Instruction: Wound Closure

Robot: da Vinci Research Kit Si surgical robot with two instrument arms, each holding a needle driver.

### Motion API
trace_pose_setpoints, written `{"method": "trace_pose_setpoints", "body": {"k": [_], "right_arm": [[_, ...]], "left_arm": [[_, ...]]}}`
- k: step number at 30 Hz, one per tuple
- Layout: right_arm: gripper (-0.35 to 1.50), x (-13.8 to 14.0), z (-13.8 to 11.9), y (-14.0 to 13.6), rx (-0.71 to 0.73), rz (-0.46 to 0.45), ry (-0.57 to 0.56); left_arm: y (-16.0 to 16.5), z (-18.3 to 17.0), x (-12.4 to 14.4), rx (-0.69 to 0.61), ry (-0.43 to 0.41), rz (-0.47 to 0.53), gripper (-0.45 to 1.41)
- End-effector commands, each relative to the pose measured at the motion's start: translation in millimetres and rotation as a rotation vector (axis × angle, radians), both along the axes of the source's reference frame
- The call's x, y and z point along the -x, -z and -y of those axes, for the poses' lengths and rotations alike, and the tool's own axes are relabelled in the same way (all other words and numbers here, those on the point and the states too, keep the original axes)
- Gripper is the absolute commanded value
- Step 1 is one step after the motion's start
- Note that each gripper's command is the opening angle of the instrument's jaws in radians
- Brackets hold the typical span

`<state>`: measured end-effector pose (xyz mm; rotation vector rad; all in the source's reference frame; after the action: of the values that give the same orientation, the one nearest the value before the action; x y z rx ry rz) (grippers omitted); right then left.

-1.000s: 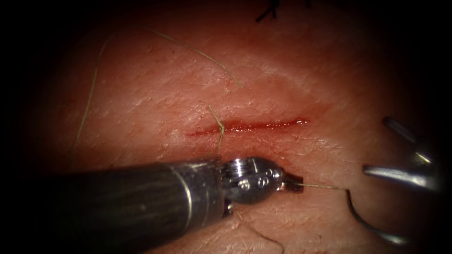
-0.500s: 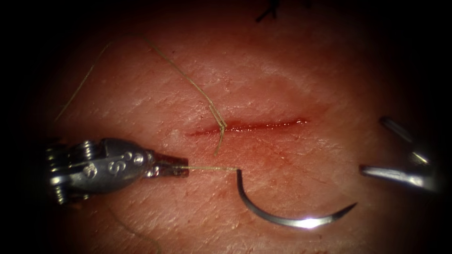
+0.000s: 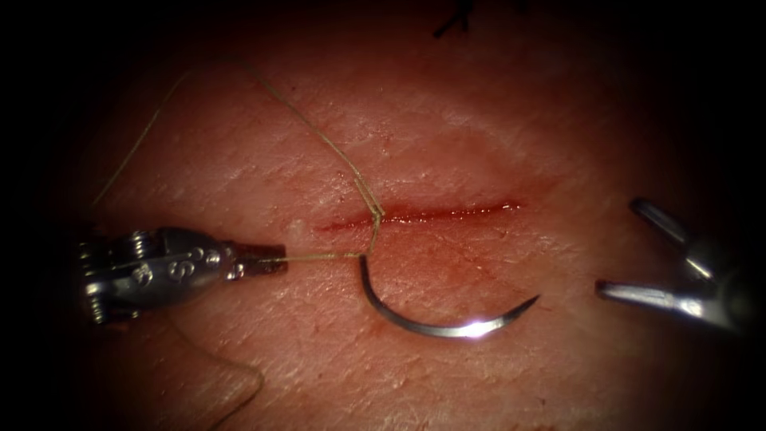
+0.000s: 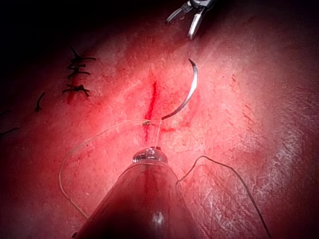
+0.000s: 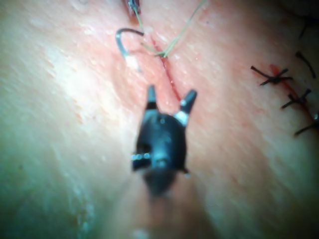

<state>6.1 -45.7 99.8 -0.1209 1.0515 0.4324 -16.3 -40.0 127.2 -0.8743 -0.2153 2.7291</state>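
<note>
Needle (image 3: 435, 319) lies loose on the tissue (image 3: 495, 120), out of the flesh and held by neither tool, just below the cut (image 3: 423, 214) toward its left half, its curve sagging downward with the pointed tip up at the right and the thread-bearing end up at the left, close under the cut. Since a second ago it has been dragged leftward and up across the surface from the lower right. The left claw (image 3: 271, 259) is pinching the thread (image 3: 319, 256) a little way from the needle's blunt end; that short stretch runs taut and nearly level from the claw to the needle. The left tool has drawn back to the left, having stood under the middle of the cut a second ago. From the needle's end the thread runs left to the left claw; another stretch crosses the left part of the cut at a knotted stitch, then arcs up and to the left over the upper surface. The right claw (image 3: 638, 251) hovers well to the right of the cut, spread wide and holding nothing. Red fluid (image 3: 463, 211) lines the cut. Dark knotted stitches (image 5: 271, 78) close another wound off to one side.
</note>
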Motion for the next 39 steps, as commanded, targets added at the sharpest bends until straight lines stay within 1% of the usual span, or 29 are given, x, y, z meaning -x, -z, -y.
{"method": "trace_pose_setpoints", "body": {"k": [1,2,3,4,6,7,8,10,11,13,14,17,18,20,22,23,24,26,30,34,37,39], "right_arm": [[1.11,-0.6,-0.1,-0.6,0.001,-0.002,0.001],[1.11,-0.6,-0.1,-0.6,0.001,-0.002,0.001],[1.11,-0.6,-0.1,-0.6,0.001,-0.002,0.000],[1.11,-0.6,-0.1,-0.7,0.001,-0.002,0.000],[1.11,-0.7,-0.1,-0.7,0.001,-0.002,0.000],[1.11,-0.7,-0.2,-0.7,0.001,-0.001,0.000],[1.11,-0.7,-0.2,-0.7,0.001,-0.001,0.000],[1.11,-0.7,-0.2,-0.7,0.001,-0.002,0.000],[1.11,-0.7,-0.1,-0.7,0.001,-0.002,0.000],[1.11,-0.7,-0.1,-0.7,0.002,-0.002,0.000],[1.11,-0.7,-0.1,-0.7,0.002,-0.002,0.000],[1.11,-0.6,-0.1,-0.6,0.002,-0.002,0.001],[1.11,-0.6,0.0,-0.6,0.002,-0.002,0.001],[1.11,-0.6,-0.1,-0.6,0.002,-0.002,0.001],[1.11,-0.7,-0.1,-0.7,0.002,-0.002,0.000],[1.11,-0.7,-0.1,-0.7,0.002,-0.002,0.000],[1.11,-0.7,-0.1,-0.7,0.002,-0.002,0.000],[1.11,-0.7,0.0,-0.7,0.004,-0.004,-0.001],[1.11,-0.7,0.1,-0.6,0.004,-0.004,-0.001],[1.11,-0.7,0.2,-0.6,0.004,-0.004,-0.001],[1.11,-0.8,0.2,-0.6,0.004,-0.004,-0.002],[1.11,-0.9,0.2,-0.6,0.004,-0.003,-0.003]], "left_arm": [[-0.8,0.2,0.5,0.002,-0.004,-0.001,-0.45],[-0.9,0.3,0.6,0.004,-0.002,-0.003,-0.35],[-0.9,0.2,0.6,0.004,0.001,-0.006,0.07],[-0.9,0.2,0.6,0.003,0.004,-0.007,0.20],[-0.8,-0.1,0.7,0.001,0.007,-0.009,0.67],[-0.6,-0.2,0.7,0.000,0.000,-0.010,0.79],[-0.3,-0.3,0.6,-0.006,0.008,-0.004,0.84],[0.5,-0.8,0.5,-0.022,0.023,0.017,1.01],[0.9,-1.0,0.5,-0.029,0.030,0.028,1.04],[2.1,-1.5,0.4,-0.053,0.048,0.056,1.18],[3.3,-2.1,0.4,-0.072,0.064,0.093,1.21],[5.1,-2.4,0.5,-0.112,0.089,0.137,1.21],[6.5,-2.0,1.3,-0.143,0.114,0.154,1.19],[7.7,-1.4,2.5,-0.171,0.123,0.166,1.14],[8.7,-0.4,4.2,-0.210,0.151,0.174,1.04],[9.3,0.8,6.3,-0.245,0.183,0.174,0.94],[9.3,1.3,7.2,-0.259,0.183,0.158,0.93],[8.4,2.8,11.7,-0.296,0.144,0.061,0.89],[6.9,3.5,14.9,-0.327,0.125,0.000,0.89],[6.1,4.2,17.0,-0.325,0.118,-0.043,0.89],[4.7,4.9,17.5,-0.318,0.109,-0.083,0.79],[4.0,5.0,17.7,-0.316,0.107,-0.091,0.76]]}}
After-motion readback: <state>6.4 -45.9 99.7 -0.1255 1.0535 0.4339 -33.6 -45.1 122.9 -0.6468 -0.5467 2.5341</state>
